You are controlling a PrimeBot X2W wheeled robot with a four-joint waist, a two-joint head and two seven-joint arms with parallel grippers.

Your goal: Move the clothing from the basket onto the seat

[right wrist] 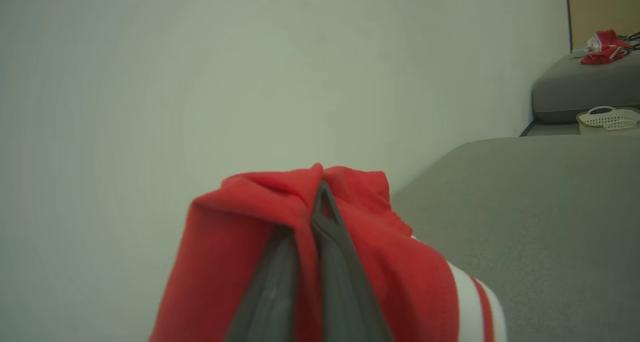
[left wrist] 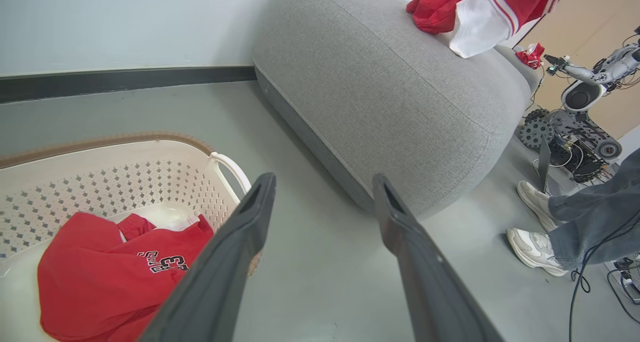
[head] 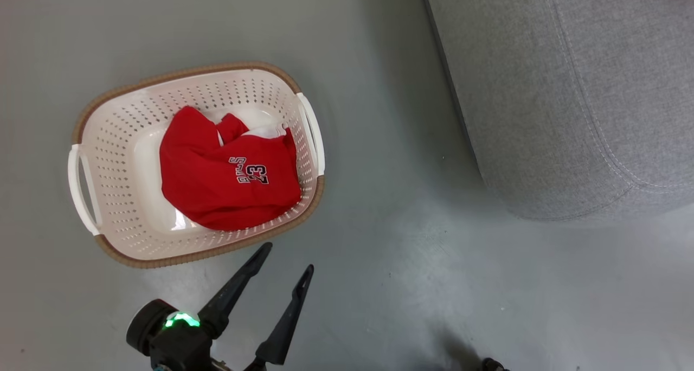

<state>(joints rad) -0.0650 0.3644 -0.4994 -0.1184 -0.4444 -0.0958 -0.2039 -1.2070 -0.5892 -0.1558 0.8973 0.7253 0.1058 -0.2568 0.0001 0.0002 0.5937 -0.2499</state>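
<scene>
Where the clothing lies: red jersey (head: 227,178) numbered 23 crumpled in the basket (head: 184,75); a striped garment (right wrist: 225,242) up at the seat (head: 569,89).
Left gripper (head: 288,256): fingers spread wide, just beside the basket's rim.
Right gripper (right wrist: 320,194): pinched together on the striped garment, over the seat.
Between basket and seat: grey floor (head: 390,143).
Around: a person's shoes (left wrist: 532,249) near the seat's end, another robot (left wrist: 580,112) beyond.

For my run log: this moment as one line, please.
left tool: open near basket; right tool: shut on garment over seat; jersey: in basket
</scene>
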